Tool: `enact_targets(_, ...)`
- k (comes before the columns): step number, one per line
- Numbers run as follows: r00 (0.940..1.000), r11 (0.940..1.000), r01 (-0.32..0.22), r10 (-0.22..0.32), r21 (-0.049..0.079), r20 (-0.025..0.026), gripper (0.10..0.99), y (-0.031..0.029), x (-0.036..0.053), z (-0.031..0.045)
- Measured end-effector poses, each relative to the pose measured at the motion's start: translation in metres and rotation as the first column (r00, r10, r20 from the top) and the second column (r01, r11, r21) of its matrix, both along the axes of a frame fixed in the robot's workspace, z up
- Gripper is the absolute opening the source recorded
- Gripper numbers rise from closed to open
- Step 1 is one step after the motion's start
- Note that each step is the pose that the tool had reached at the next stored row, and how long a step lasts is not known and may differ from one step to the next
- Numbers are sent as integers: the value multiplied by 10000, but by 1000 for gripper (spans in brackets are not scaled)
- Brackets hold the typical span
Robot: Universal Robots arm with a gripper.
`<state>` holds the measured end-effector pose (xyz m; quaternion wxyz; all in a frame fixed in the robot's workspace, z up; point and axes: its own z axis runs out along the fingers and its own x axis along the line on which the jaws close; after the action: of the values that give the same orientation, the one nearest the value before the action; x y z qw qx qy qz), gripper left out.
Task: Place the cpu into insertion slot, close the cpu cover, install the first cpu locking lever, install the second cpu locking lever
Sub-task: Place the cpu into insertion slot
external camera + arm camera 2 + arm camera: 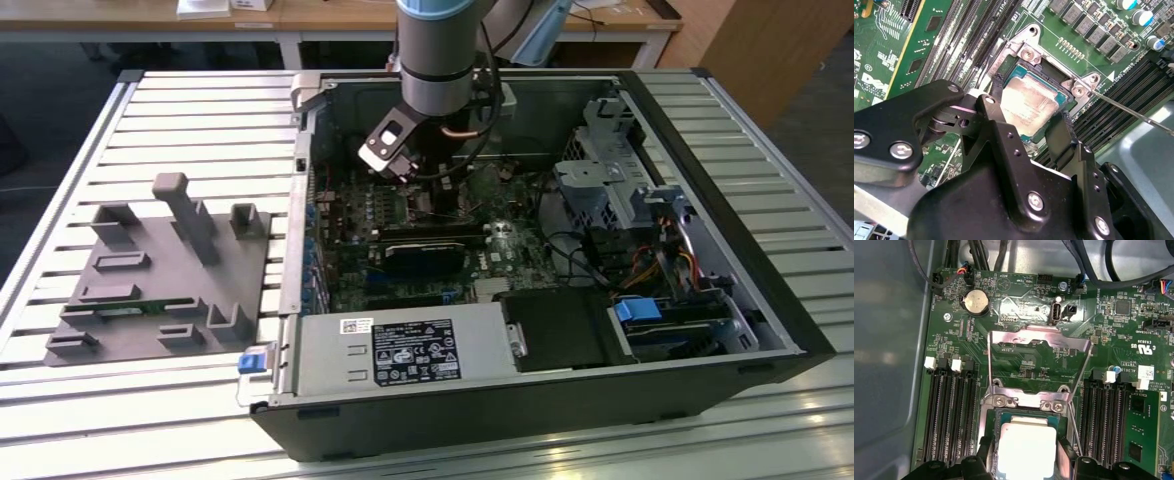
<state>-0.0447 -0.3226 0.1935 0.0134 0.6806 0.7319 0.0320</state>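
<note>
1. The cpu lies flat inside the insertion slot, silver top facing up. In both wrist views its edges line up with the socket frame, so it looks seated, or very nearly so.
2. The end effector is open above the cpu, not grasping it. 1 black finger is toward 1 edge and the other toward the opposite edge, with the chip below, between them.
3. The relation that counts: the cpu sits straight under the end effector, centred between its open fingers. Being square, it has no long axis, and its sides run parallel to the slot's rim.
4. In the first wrist view the cpu cover is swung open. It stands off the slot on the hinge side, toward the coin cell, and green board shows through its cutout, so it is not over the cpu.
5. A thin lever rod juts from the slot's corner across the memory slots. I judge it unlatched.
6. In the exterior view, the single arm reaches down into the open computer case, which rests on the slatted bench. A grey fixture plate lies on the bench at the exterior view's left, well apart from the work.
</note>
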Motion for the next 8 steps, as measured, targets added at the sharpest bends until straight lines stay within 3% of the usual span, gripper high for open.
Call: enact_targets(8, 10000, 10000, 0, 0, 0, 0, 616, 4, 2, -1)
